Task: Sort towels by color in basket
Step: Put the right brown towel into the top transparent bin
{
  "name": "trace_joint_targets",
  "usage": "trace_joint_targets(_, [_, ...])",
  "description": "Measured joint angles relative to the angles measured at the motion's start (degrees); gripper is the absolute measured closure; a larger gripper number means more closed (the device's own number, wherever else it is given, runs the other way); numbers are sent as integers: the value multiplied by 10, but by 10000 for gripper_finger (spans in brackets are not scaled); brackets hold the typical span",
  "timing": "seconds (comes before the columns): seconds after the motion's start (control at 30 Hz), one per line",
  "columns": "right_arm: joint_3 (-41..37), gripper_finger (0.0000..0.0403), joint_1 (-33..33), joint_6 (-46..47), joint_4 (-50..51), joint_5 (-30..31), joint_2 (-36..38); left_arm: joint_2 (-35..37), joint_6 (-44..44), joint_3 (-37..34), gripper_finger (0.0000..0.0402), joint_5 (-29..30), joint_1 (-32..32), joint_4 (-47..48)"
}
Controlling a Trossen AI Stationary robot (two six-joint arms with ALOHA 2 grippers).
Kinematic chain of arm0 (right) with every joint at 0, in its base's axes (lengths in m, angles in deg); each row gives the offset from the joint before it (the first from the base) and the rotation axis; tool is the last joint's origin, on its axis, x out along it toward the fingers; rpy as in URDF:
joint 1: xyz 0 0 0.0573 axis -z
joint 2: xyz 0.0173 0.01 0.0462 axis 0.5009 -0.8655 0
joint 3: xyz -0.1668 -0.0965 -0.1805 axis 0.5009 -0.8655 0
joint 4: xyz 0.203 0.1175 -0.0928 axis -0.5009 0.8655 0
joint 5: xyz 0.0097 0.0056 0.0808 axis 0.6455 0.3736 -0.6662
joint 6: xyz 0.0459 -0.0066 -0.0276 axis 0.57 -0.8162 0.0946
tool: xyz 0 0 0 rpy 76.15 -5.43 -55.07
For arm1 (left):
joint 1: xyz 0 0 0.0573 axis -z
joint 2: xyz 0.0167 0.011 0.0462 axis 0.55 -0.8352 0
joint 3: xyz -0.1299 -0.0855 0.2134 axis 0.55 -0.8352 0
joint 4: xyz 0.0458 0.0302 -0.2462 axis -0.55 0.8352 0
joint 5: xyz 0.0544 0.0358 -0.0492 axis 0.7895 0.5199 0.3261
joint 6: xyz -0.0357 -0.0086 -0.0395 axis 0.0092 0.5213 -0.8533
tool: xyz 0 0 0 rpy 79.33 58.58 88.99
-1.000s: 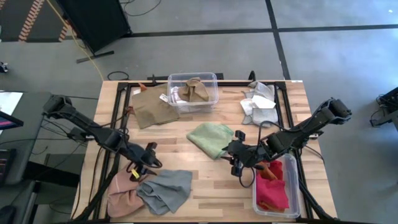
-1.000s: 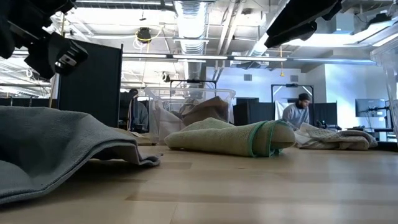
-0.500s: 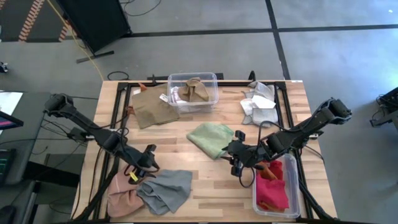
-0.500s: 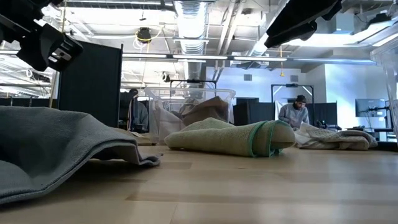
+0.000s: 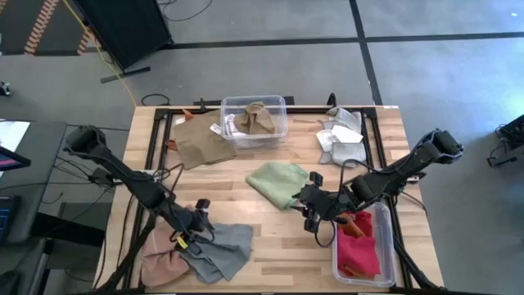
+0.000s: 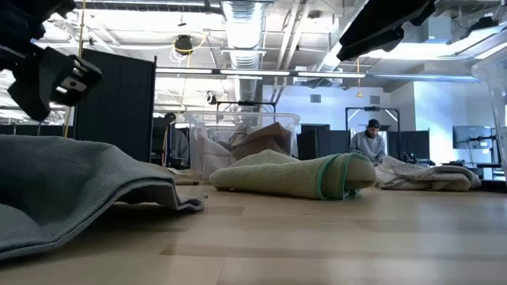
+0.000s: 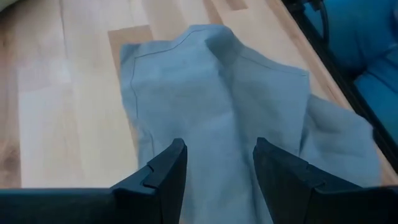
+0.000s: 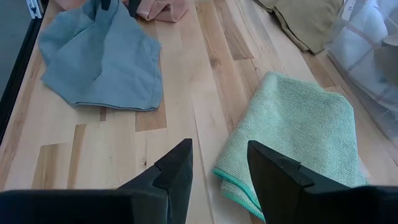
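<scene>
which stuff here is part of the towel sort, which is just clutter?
Job: grey towel, pink towel, green towel, tan towel, white towels, red towels, two bins, left gripper, right gripper.

Clutter: yellow cable, dark partition, person in background.

No text, label, brand, number or sign can be read in any view (the white tags on the tan towel [image 5: 202, 141] are too small to make out, and the screens in the room behind the surface show nothing legible).
</scene>
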Motion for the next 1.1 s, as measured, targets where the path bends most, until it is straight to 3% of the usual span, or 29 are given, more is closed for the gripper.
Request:
trace_joint_targets(0.23, [0, 223, 0, 0, 0, 0, 0, -30, 3, 0, 220, 40, 27, -18])
trace_joint_targets(0.63, [0, 223, 0, -3, 0, 0, 0, -116, -1, 0, 140, 41, 46, -96])
trace_joint_targets(0.97, [0, 223, 0, -5, -8, 0, 0, -176, -7, 1, 139, 16, 33, -151])
trace_joint_targets(1.1, [0, 223, -4, -5, -16, -1, 0, -176, -4, 1, 161, 15, 23, -146])
